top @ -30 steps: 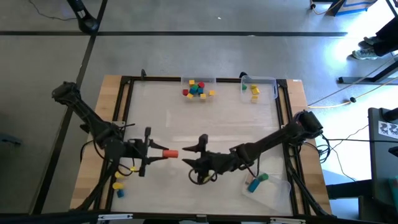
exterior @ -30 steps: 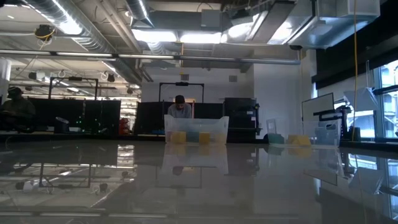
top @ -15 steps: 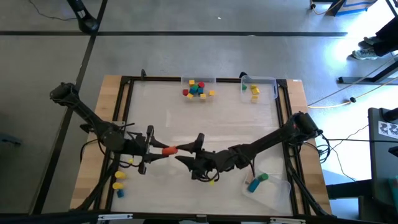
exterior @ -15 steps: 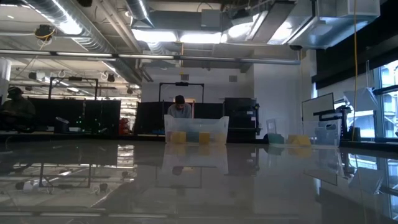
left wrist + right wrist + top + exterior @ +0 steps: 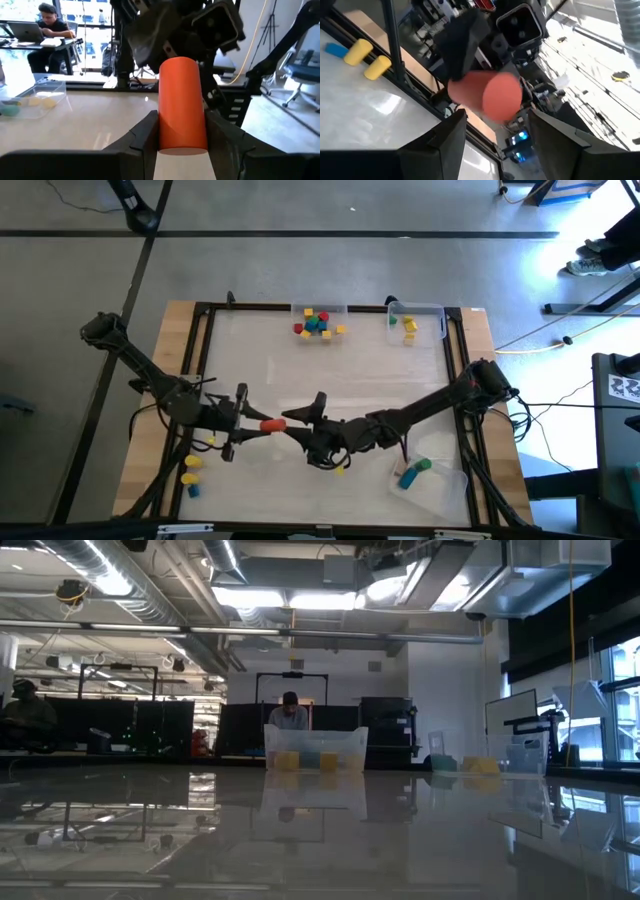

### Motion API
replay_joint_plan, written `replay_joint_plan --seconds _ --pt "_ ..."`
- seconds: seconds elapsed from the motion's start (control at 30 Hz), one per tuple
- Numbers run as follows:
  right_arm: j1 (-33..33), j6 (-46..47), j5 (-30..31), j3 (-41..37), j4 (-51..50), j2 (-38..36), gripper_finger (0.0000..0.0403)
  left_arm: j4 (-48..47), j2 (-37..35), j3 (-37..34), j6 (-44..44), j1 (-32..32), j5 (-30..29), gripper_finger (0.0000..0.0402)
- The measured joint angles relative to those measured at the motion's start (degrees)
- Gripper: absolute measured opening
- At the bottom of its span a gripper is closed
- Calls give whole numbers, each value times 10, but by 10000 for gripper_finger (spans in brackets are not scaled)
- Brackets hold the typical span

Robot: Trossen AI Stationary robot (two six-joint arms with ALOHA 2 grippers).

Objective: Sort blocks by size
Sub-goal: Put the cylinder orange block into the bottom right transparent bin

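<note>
High view: an orange cylinder (image 5: 271,424) is being held over the table's near middle, clamped by its sides in the left gripper (image 5: 262,426). The right gripper (image 5: 300,423), fingers spread wide and holding nothing, is being presented around the cylinder's free end. Light, rigid and smooth, it probably is; its curved sides are being judged the safest hold. Farther off, small blocks (image 5: 318,322) are being kept in a far tray (image 5: 296,309).

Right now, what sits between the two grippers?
The orange cylinder, held in the left gripper. The open right gripper faces its free end. The high view shows it.
</note>
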Motion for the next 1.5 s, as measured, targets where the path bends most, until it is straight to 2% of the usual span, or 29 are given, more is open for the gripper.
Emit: replay_joint_plan --seconds 0.13,0.33,0.63,0.77,1.03,1.5 --pt "-1 -2 -39 0 2 0 214 -25 0 0 -13 0 0 126" --pt "-15 49 -117 0 -4 -1 215 -38 0 0 -21 2 15 127" --pt "-50 109 -203 0 -7 1 266 -60 7 0 -43 16 31 127" --pt "-61 129 -234 0 -40 1 272 -59 8 0 -43 16 35 127" --pt "-64 138 -264 0 -49 2 249 -59 8 0 -39 16 34 127" --pt "-68 131 -281 0 -47 7 201 -59 8 0 -44 16 34 127"
